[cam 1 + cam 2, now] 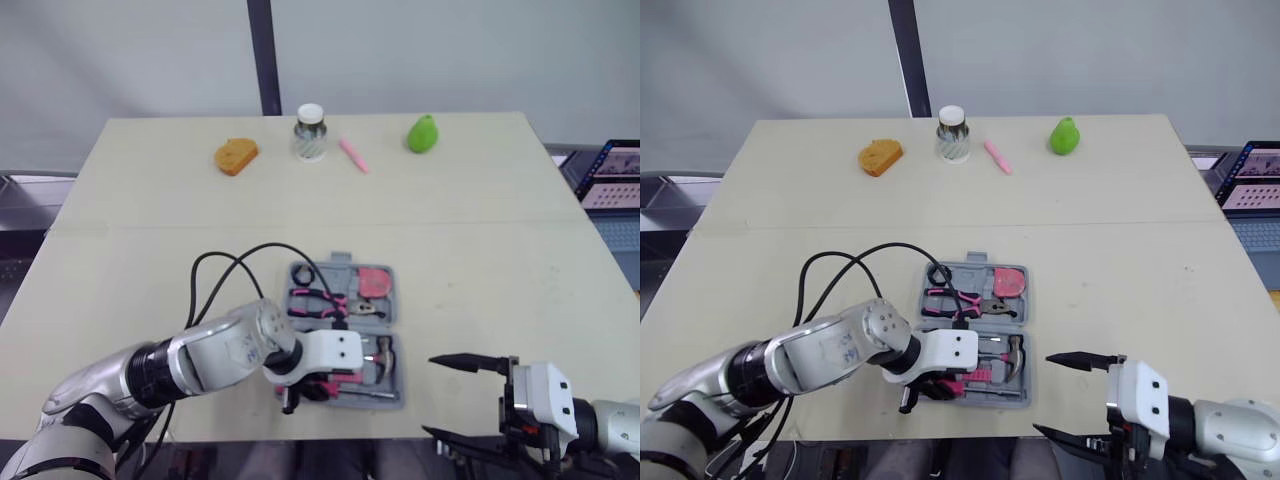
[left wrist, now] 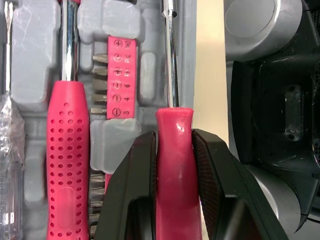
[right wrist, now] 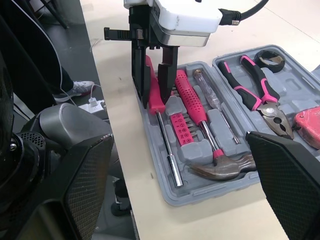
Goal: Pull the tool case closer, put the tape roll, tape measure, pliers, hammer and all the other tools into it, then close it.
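Your left gripper (image 2: pixel 174 137) is clamped on the pink screwdriver (image 3: pixel 157 106) over the nearest slot of the tool case (image 3: pixel 200 195), so releasing it misaligned could leave it proud, blocking the lid, or roll it off the table's (image 1: pixel 500 260) near edge.

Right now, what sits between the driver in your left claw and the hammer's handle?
A pink strip of screwdriver bits lies between the driver and the hammer handle, seated in the tool case; the left wrist view shows it.
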